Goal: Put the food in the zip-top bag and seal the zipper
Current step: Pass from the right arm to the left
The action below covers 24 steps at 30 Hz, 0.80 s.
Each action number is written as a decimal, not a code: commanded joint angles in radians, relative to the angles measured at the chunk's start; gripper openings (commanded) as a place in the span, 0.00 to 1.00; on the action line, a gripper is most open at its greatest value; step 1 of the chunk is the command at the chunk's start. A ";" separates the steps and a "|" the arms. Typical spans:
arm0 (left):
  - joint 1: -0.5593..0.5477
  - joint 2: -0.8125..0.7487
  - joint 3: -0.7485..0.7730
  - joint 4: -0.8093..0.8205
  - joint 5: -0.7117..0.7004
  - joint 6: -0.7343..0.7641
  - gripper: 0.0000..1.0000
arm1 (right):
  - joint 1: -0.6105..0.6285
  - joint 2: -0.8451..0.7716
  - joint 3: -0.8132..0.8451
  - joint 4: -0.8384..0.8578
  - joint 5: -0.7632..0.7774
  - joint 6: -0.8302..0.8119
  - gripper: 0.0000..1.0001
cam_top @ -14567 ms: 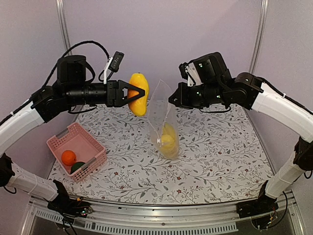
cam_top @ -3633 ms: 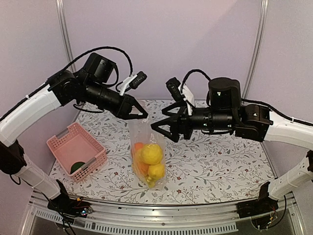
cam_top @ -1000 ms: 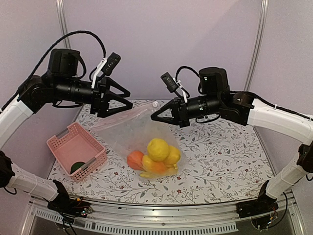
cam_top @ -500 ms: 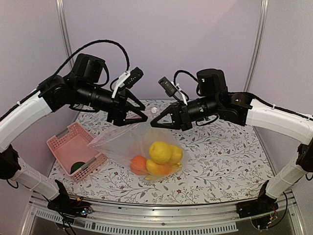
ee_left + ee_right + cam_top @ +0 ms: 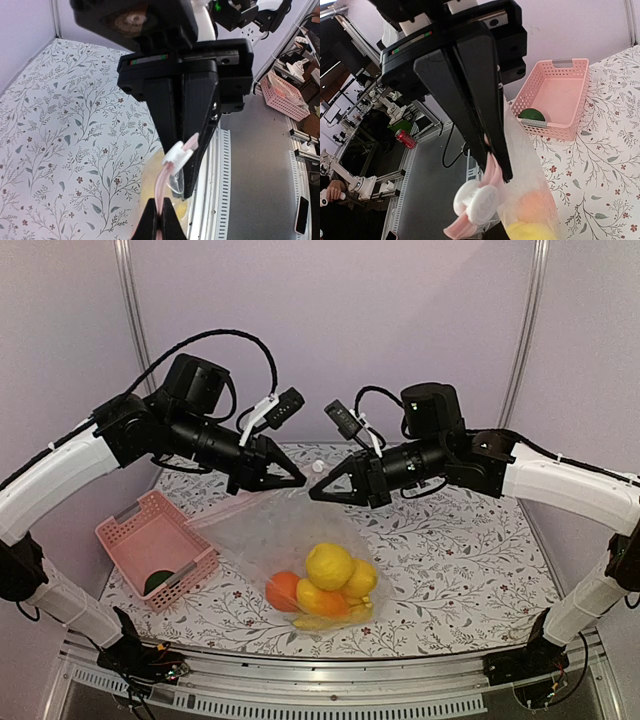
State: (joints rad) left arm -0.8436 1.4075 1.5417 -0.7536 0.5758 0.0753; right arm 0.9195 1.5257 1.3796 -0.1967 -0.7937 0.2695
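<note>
left gripper (image 5: 299, 480): clamped on zipper (image 5: 160, 196);
right gripper (image 5: 313, 493): clamped on zipper;
sealing: keep bag (image 5: 258, 532) mouth taut; draw apart evenly

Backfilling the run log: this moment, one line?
left gripper: shut on zipper | right gripper: shut on zipper | zip-top bag: fruit inside | green piece: in basket

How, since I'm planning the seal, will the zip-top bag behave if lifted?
Probably floppy: the zip-top bag sags creased below the left gripper and right gripper pinching its top. Likely bottom-heavy and apt to swing, since the food bunches in its lowest corner.
</note>
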 commanded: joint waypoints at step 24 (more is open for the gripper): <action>-0.009 -0.064 -0.081 0.060 -0.044 -0.116 0.00 | 0.062 -0.112 -0.109 0.061 0.321 -0.050 0.51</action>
State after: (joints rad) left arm -0.8444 1.3521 1.4525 -0.7174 0.5415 -0.0265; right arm 0.9695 1.3834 1.2469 -0.1452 -0.5049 0.2333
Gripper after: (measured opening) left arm 0.008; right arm 0.576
